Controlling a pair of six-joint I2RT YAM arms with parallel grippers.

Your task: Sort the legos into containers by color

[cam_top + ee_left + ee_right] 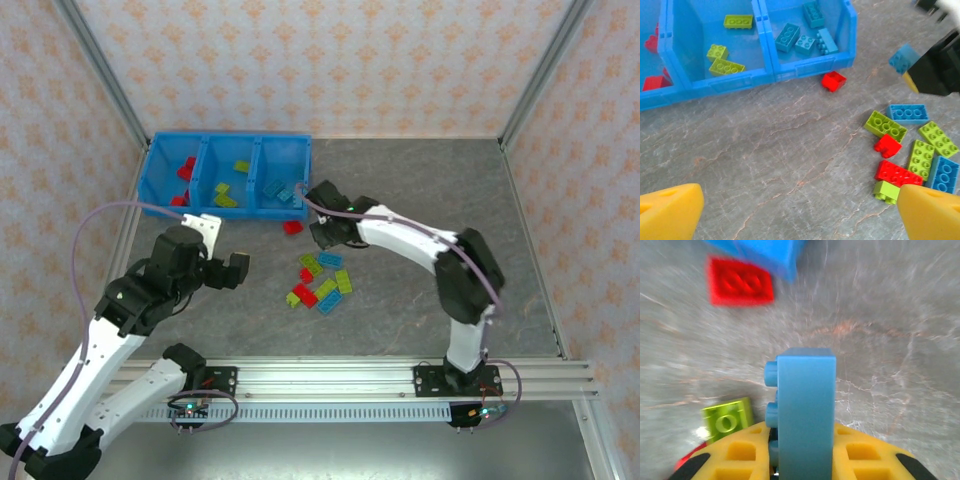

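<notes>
The blue tray [230, 138] stands at the back left, with red legos in its left compartment, lime in the middle and light blue in the right. My right gripper [325, 232] hovers just off the tray's front right corner, shut on a light blue brick [805, 405] that stands on edge between the yellow pads [867, 455]. That brick [904, 58] also shows in the left wrist view. One red brick [292, 227] lies by the tray's front wall. A loose pile of legos [322, 280] lies mid-table. My left gripper [236, 270] is open, left of the pile, nothing between its fingers.
Metal frame posts and patterned walls enclose the table. A cable [120, 208] loops from the left arm past the tray's front left corner. Bare grey tabletop [765, 150] lies between the tray [805, 67] and my left gripper [800, 215].
</notes>
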